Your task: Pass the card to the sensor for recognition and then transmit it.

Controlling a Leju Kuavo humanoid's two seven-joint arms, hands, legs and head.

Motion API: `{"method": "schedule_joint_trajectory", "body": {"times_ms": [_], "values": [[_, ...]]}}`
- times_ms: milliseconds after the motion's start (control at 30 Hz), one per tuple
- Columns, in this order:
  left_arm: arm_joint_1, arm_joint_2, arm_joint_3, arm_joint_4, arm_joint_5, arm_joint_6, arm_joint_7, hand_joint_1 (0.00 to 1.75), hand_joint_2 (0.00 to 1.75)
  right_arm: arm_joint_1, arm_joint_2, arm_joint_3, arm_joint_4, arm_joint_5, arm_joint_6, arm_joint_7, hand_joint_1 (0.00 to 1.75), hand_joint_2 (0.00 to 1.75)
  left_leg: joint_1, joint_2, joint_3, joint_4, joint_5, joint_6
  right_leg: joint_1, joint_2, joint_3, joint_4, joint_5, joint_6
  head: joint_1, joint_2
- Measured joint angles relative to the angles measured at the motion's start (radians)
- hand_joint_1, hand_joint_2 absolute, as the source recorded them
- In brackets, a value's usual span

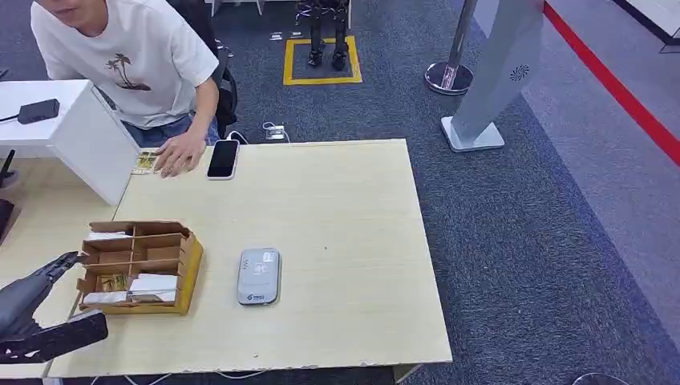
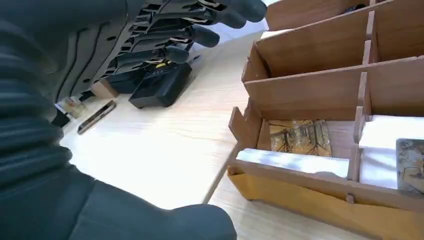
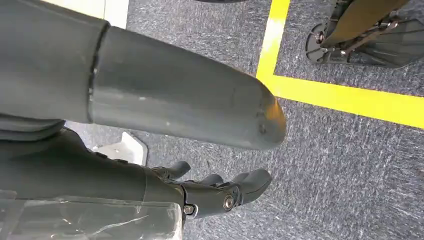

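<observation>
Our left hand, fingers apart and empty, hovers beside the wooden organiser. The card lies flat in a compartment: thin, stiff, light, slippery; we should pinch an edge. Right hand hangs empty, fingers loosely curled.

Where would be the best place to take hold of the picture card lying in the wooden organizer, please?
Judging from its pose, the picture card lies flat on a compartment floor of the wooden organizer, walled all round. The left hand should probably come from above and pinch an edge.
</observation>
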Motion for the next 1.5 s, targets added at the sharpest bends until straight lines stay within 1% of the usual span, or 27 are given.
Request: {"method": "schedule_joint_trajectory", "body": {"times_ms": [33,67,100,133,167,200,233,300,333,367,400,433,467,533,600,767,900,933,1033,1067,1133,1167,1200,1233,1300,1367,1500], "values": [[-0.003,-0.003,0.0,0.002,0.0,0.0,0.0,0.0,1.75,0.0,0.0,0.0,0.0,0.0,0.0,0.0,0.0,0.0,0.0,0.0,0.0,0.0,0.0,0.0,0.0,0.0,0.0,0.0,0.0,0.0,0.0,0.0],[-0.006,-0.005,0.0,0.004,0.0,0.0,0.0,0.14,1.75,0.0,0.0,0.0,0.0,0.0,0.0,0.0,0.0,0.0,0.0,0.0,0.0,0.0,0.0,0.0,0.0,0.0,0.0,0.0,0.0,0.0,0.0,0.0],[-0.007,-0.007,0.0,0.006,0.0,0.0,0.0,0.21,1.75,0.0,0.0,0.0,0.0,0.0,0.0,0.0,0.0,0.0,0.0,0.0,0.0,0.0,0.0,0.0,0.0,0.0,0.0,0.0,0.0,0.0,0.0,0.0],[-0.008,-0.008,0.0,0.007,0.0,0.0,0.0,0.44,1.75,0.0,0.0,0.0,0.0,0.0,0.0,0.0,0.0,0.0,0.0,0.0,0.0,0.0,0.0,0.0,0.0,0.0,0.0,0.0,0.0,0.0,0.0,0.0],[-0.009,-0.008,0.0,0.008,0.001,0.0,0.0,0.82,1.75,0.0,0.0,0.0,0.0,0.0,0.0,0.0,0.0,0.0,0.0,0.0,0.0,0.0,0.0,0.0,0.0,0.0,0.0,0.0,0.0,0.0,0.0,0.0],[-0.01,-0.008,0.0,0.01,0.003,0.0,0.0,0.82,1.75,0.0,0.0,0.0,0.0,0.0,0.0,0.0,0.0,0.0,0.0,0.0,0.0,0.0,0.0,0.0,0.0,0.0,0.0,0.0,0.0,0.0,0.0,0.0],[-0.012,-0.008,0.0,0.011,0.004,-0.001,0.0,0.68,1.75,0.0,0.0,0.0,0.0,0.0,0.0,0.0,0.0,0.0,0.0,0.0,0.0,0.0,0.0,0.0,0.0,0.0,0.0,0.0,0.0,0.0,0.0,0.0],[-0.013,-0.008,0.0,0.012,0.006,-0.003,0.0,0.66,1.75,0.0,0.0,0.0,0.0,0.0,0.0,0.0,0.0,0.0,0.0,0.0,0.0,0.0,0.0,0.0,0.0,0.0,0.0,0.0,0.0,0.0,0.0,0.0],[-0.014,-0.008,0.0,0.013,0.007,-0.003,0.0,0.49,1.75,0.0,0.0,0.0,0.0,0.0,0.0,0.0,0.0,0.0,0.0,0.0,0.0,0.0,0.0,0.0,0.0,0.0,0.0,0.0,0.0,0.0,0.0,0.0],[-0.016,-0.008,0.0,0.013,0.009,-0.004,0.0,0.28,1.75,0.0,0.0,0.0,0.0,0.0,0.0,0.0,0.0,0.0,0.0,0.0,0.0,0.0,0.0,0.0,0.0,0.0,0.0,0.0,0.0,0.0,0.0,0.0],[-0.017,-0.008,0.0,0.014,0.01,-0.007,0.0,0.28,1.75,0.0,0.0,0.0,0.0,0.0,0.0,0.0,0.0,0.0,0.0,0.0,0.0,0.0,0.0,0.0,0.0,0.0,0.0,0.0,0.0,0.0,0.0,0.0],[-0.019,-0.008,0.0,0.014,0.012,-0.01,0.0,0.07,1.75,-0.001,0.0,0.0,0.0,0.0,0.0,0.0,0.0,0.0,0.0,0.0,0.0,0.0,0.0,0.0,0.0,0.0,0.0,0.0,0.0,0.0,0.0,0.0],[-0.021,-0.008,0.0,0.014,0.013,-0.012,0.0,0.03,1.75,-0.001,0.0,0.0,0.0,0.0,0.0,0.0,0.0,0.0,0.0,0.0,0.0,0.0,0.0,0.0,0.0,0.0,0.0,0.0,0.0,0.0,0.0,0.0],[-0.032,-0.008,-0.001,0.015,0.016,-0.022,0.0,0.0,1.75,-0.001,0.0,0.0,0.0,0.003,0.0,0.0,0.0,0.0,0.0,0.0,0.0,0.0,0.0,0.0,0.0,0.0,0.0,0.0,0.0,0.0,0.0,0.0],[-0.055,-0.008,-0.005,0.019,0.018,-0.035,0.0,0.0,1.75,-0.002,0.0,0.0,0.0,0.005,0.0,0.0,0.0,0.0,0.0,-0.001,0.0,0.0,0.0,0.0,0.0,0.0,0.0,0.0,0.0,0.0,0.0,0.0],[-0.149,-0.019,-0.039,0.048,0.018,-0.066,0.0,0.0,1.75,-0.01,0.0,0.0,-0.002,0.015,0.001,0.0,0.0,0.0,0.0,-0.001,0.0,0.0,0.001,0.0,0.0,-0.001,0.0,0.0,0.0,0.0,0.001,0.0],[-0.226,-0.027,-0.082,0.076,0.016,-0.088,0.0,0.0,1.75,-0.015,0.0,0.0,-0.003,0.021,0.001,0.002,0.0,0.0,0.0,-0.001,0.0,0.0,0.001,0.0,0.0,0.0,0.0,0.0,0.0,0.0,0.0,0.0],[-0.25,-0.031,-0.1,0.087,0.018,-0.092,0.0,0.03,1.75,-0.016,0.0,0.0,-0.003,0.021,0.002,0.004,0.0,0.0,0.0,-0.001,0.0,0.0,0.001,0.0,0.0,-0.001,0.0,0.0,0.0,0.0,0.0,0.0],[-0.301,-0.035,-0.134,0.108,0.021,-0.101,0.0,0.0,1.75,-0.018,0.0,0.0,-0.003,0.027,0.003,0.006,0.0,0.0,0.0,-0.001,0.0,0.0,0.001,0.0,0.0,0.0,0.0,0.0,0.0,0.0,0.0,0.0],[-0.319,-0.039,-0.144,0.116,0.022,-0.105,0.0,0.03,1.75,-0.018,0.0,0.0,-0.003,0.03,0.003,0.007,0.0,0.0,0.0,-0.001,0.0,0.0,0.001,0.0,0.0,0.0,0.0,0.0,0.0,0.0,0.0,0.0],[-0.354,-0.048,-0.175,0.136,0.024,-0.108,0.0,0.03,1.75,-0.02,0.0,0.0,-0.004,0.034,0.003,0.008,0.0,0.0,0.0,-0.001,0.0,0.0,0.001,0.0,0.0,-0.001,0.0,0.0,0.0,0.0,0.0,0.0],[-0.366,-0.051,-0.184,0.141,0.024,-0.108,0.001,0.26,1.75,-0.021,0.0,0.0,-0.004,0.034,0.003,0.009,0.0,0.0,0.0,-0.001,0.0,0.0,0.001,0.0,0.0,0.0,0.0,0.0,0.0,0.0,0.0,0.0],[-0.376,-0.056,-0.194,0.146,0.024,-0.108,0.001,0.45,1.75,-0.022,0.0,0.0,-0.004,0.036,0.003,0.01,0.0,0.0,0.0,-0.001,0.0,0.0,0.001,0.0,0.0,0.0,-0.001,0.0,0.0,0.0,0.0,0.0],[-0.389,-0.059,-0.206,0.153,0.027,-0.109,0.001,0.42,1.75,-0.022,0.0,0.0,-0.004,0.037,0.003,0.011,0.0,0.0,0.0,-0.001,0.0,0.0,0.001,0.0,0.0,0.0,-0.001,0.0,0.0,0.0,0.0,0.0],[-0.411,-0.066,-0.223,0.166,0.033,-0.115,0.001,0.07,1.75,-0.024,0.0,0.0,-0.004,0.039,0.004,0.011,0.0,0.0,0.0,-0.001,0.0,0.0,0.001,0.0,0.0,0.0,-0.001,0.0,0.0,0.0,0.0,0.0],[-0.425,-0.072,-0.236,0.174,0.036,-0.117,0.001,0.0,1.75,-0.025,0.0,0.0,-0.004,0.04,0.004,0.013,0.0,0.0,0.0,-0.001,0.0,0.0,0.001,0.0,0.0,0.0,-0.001,0.0,0.0,0.0,0.0,0.0],[-0.444,-0.082,-0.259,0.187,0.039,-0.116,0.0,0.0,1.75,-0.027,0.0,0.0,-0.004,0.04,0.004,0.013,0.0,0.0,0.0,-0.001,0.0,0.0,0.001,0.0,0.0,0.0,-0.001,0.0,0.0,0.0,0.0,0.0]]}}
